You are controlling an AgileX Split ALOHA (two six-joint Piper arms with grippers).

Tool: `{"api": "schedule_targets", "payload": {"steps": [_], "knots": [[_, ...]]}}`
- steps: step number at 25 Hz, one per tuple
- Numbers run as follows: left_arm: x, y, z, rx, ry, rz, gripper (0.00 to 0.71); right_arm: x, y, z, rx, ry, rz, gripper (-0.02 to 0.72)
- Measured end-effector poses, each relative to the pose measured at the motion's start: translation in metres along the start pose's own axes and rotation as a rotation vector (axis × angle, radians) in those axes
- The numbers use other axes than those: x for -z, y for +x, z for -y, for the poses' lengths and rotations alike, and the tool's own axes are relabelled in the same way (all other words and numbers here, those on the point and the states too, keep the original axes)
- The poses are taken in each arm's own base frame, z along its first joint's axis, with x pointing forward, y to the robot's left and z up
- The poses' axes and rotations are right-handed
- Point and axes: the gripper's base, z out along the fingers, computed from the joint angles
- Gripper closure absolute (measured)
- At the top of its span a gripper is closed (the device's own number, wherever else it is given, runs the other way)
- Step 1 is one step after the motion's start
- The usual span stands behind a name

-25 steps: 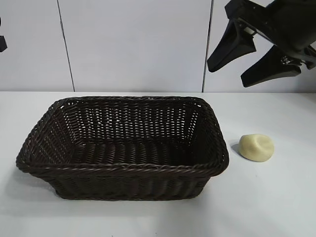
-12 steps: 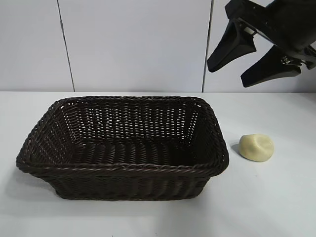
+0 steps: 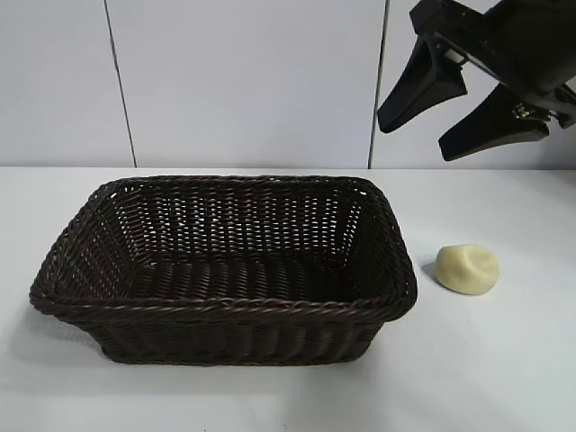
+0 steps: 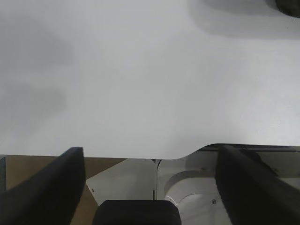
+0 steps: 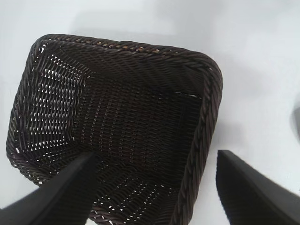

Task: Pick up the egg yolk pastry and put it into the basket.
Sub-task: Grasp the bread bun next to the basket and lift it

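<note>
While the egg yolk pastry (image 3: 467, 268) sits on the white table (image 3: 504, 378) just right of the wicker basket (image 3: 225, 306) — apart from its rim — the right gripper (image 3: 414, 130) hangs high above, jaws spread and holding nothing. Seen only in its own wrist view, the left gripper (image 4: 150, 187) is likewise spread wide and empty over the table's edge.

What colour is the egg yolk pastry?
Pale yellow; the egg yolk pastry shows best in the exterior view.
</note>
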Motion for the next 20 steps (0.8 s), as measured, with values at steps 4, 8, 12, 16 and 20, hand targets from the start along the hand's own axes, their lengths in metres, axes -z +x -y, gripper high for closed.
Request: {"api": "schedule_targets", "payload": {"steps": [4, 8, 12, 16, 20], "knots": [[0.014, 0.01, 0.001, -0.003, -0.001, 0.121, 0.15, 0.0, 0.001, 0.0, 0.001, -0.004, -0.011, 0.187], [0.024, 0.019, 0.001, -0.006, -0.002, 0.21, 0.15, 0.0, 0.001, 0.0, 0.0, -0.005, -0.012, 0.187], [0.035, 0.032, 0.002, -0.01, -0.004, 0.327, 0.15, 0.0, 0.001, 0.0, 0.0, -0.005, -0.012, 0.187], [0.046, 0.049, 0.002, -0.014, -0.005, 0.46, 0.15, 0.0, 0.001, -0.001, -0.001, -0.006, -0.013, 0.187], [0.05, 0.057, 0.002, -0.016, -0.006, 0.513, 0.15, 0.0, 0.002, -0.001, -0.005, -0.009, -0.021, 0.187]]}}
